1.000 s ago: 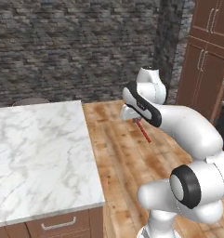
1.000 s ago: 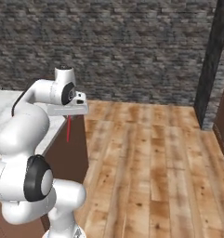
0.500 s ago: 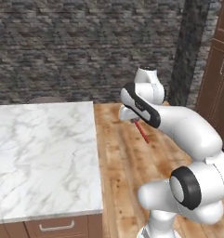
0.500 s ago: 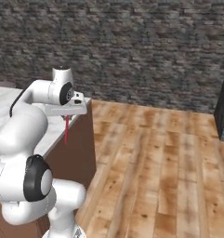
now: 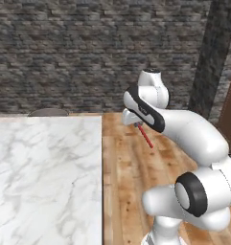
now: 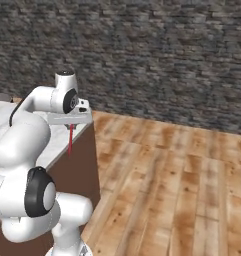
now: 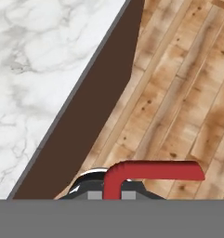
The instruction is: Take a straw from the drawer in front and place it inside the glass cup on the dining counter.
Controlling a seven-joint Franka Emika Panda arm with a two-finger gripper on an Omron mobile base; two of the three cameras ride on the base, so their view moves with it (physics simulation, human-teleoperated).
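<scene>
Straw is already in the jaws, so the grab part looks sorted. The gripper is fully closed on it, pinching it near the top just under the bent end, and the long part hangs down and angles off a bit below the hand. In the right base view the straw dangles nearly straight down from the gripper, right by the edge of the desk. From the hand view the red elbow of the straw sticks out sideways right in front of the gripper.

Handling-wise, my guess is it's super light and thin, probably stiff-ish but easy to knock crooked, and smooth enough to twist or slip in the grip if it bumps anything. Holding it up near the bend seems like a good call since that leaves the whole long end free to drop into a cup.

Position: it's hanging over the wood floor, just off the corner of the marble desk, not over it yet.

Containers: I can't spot the glass cup on the bit of desk visible here, so nothing to report on what's in it. Drawer's not visible either.
</scene>
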